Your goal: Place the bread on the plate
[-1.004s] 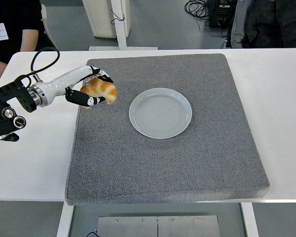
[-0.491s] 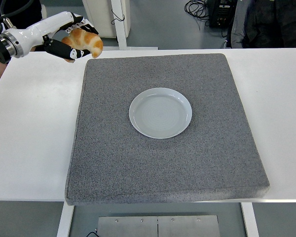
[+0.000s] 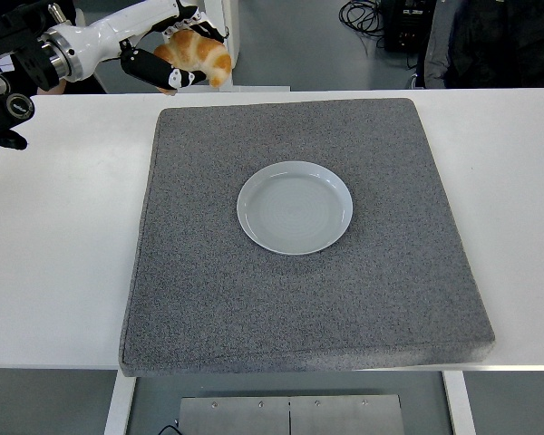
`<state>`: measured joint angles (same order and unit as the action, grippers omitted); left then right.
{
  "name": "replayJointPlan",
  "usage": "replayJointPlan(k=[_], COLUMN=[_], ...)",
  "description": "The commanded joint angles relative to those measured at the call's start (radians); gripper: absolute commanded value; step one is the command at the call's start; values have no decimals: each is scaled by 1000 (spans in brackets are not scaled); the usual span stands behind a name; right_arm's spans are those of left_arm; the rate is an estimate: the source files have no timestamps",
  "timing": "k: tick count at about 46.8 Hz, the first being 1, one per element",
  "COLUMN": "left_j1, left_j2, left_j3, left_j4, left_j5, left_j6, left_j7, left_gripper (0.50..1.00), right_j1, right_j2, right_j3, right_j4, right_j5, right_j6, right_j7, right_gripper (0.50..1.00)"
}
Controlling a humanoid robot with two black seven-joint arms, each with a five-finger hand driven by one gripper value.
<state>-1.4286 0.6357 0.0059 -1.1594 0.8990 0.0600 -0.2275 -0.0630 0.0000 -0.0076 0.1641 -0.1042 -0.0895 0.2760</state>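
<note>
Up top-left we see the left hand [image 3: 177,47] w/ fingers curled round the bread [image 3: 198,53], a golden croissant-like piece, held in the air above the table's far edge, beyond the grey mat [image 3: 299,299]. The plate [image 3: 295,207] sits empty at the mat's centre, well apart from the bread. The white table [image 3: 54,263] carries the mat. Thumb lies across the bread's near side, in plain view.

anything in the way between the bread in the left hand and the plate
Nothing visible. The left hand holds the bread in the air past the mat's far left corner; only bare grey mat lies between it and the empty plate.
</note>
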Motion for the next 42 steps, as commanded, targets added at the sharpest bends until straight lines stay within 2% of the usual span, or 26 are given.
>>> replayJointPlan(k=[1, 17, 25, 33, 42], left_j1=[0, 3, 7, 20, 40], left_j2=[-53, -272, -353, -410, -410], left_j3=[0, 8, 14, 25, 97], left_j4=[26, 125, 130, 130, 132], left_j5=[0, 1, 5, 17, 34], left_j6=[0, 1, 1, 6, 20], left_j7=[0, 0, 3, 7, -1], left_gripper=[500, 500, 500, 500, 500], right_j1=[0, 0, 0, 0, 0], right_j2=[0, 0, 0, 0, 0], right_j3=[0, 0, 0, 0, 0], right_j4=[0, 0, 2, 0, 0], right_j5=[0, 0, 0, 0, 0], right_j6=[0, -1, 1, 0, 1], right_j7=[0, 0, 0, 0, 0], right_gripper=[1000, 1000, 1000, 1000, 1000])
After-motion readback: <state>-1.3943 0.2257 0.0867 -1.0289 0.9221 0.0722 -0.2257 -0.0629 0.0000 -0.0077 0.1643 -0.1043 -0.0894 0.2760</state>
